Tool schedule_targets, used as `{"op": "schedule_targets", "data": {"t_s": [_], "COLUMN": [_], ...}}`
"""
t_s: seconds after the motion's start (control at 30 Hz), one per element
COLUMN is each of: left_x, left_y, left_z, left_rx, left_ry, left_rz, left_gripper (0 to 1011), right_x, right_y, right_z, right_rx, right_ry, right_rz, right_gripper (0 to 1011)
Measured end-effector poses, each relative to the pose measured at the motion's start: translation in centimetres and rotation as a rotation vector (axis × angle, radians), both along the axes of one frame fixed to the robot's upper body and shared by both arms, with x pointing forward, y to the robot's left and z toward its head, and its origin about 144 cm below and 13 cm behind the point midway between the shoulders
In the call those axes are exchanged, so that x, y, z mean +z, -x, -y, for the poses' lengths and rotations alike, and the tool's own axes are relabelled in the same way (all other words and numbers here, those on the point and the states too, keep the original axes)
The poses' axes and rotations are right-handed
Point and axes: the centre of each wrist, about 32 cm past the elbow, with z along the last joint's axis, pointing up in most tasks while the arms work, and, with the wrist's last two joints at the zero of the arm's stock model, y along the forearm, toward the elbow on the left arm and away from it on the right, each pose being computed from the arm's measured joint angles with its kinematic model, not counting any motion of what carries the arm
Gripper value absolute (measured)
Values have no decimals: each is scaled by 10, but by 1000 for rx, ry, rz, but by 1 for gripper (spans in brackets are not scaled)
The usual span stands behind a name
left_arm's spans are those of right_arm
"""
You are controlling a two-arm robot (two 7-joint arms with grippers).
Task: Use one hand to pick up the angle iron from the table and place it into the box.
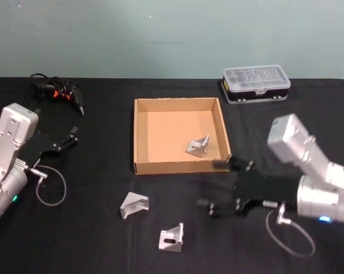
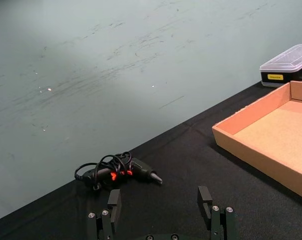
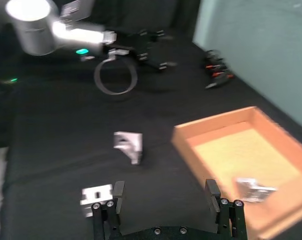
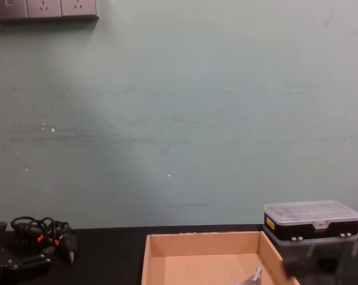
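The table (image 1: 92, 245) is matt black, flat and without shine. The box (image 1: 177, 168) is plain brown cardboard, dull and papery. The boxed angle iron (image 1: 198, 146), the left loose angle iron (image 1: 134, 205) and the near loose angle iron (image 1: 172, 237) are bare silver-grey metal with a soft sheen. The plastic case (image 1: 256, 80) has a clear glossy lid over a black base. The left arm (image 1: 12, 142) and right arm (image 1: 300, 148) have smooth silver-grey housings — the left gripper (image 2: 161, 200) and right gripper (image 3: 166, 192) are matt black. The wall (image 4: 179, 119) is pale, matt and scuffed

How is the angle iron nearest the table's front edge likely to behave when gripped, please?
The angle iron looks like bent metal, so probably stiff and heavy for its size. It stands on one flange, so a push may tip it.
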Motion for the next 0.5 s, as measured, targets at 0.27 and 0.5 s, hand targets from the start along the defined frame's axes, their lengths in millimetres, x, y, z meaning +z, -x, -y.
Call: {"op": "schedule_targets", "data": {"t_s": [0.27, 0.5], "left_x": [0, 0], "left_y": [0, 0], "left_z": [0, 0], "left_rx": [0, 0], "left_ry": [0, 0], "left_rz": [0, 0], "left_gripper": [1000, 1000], "right_x": [-13, -23], "right_y": [5, 6], "right_z": [-20, -32], "right_rx": [88, 128], "right_ry": [28, 56], "right_rz": [-40, -62], "right_gripper": [1002, 1000]}}
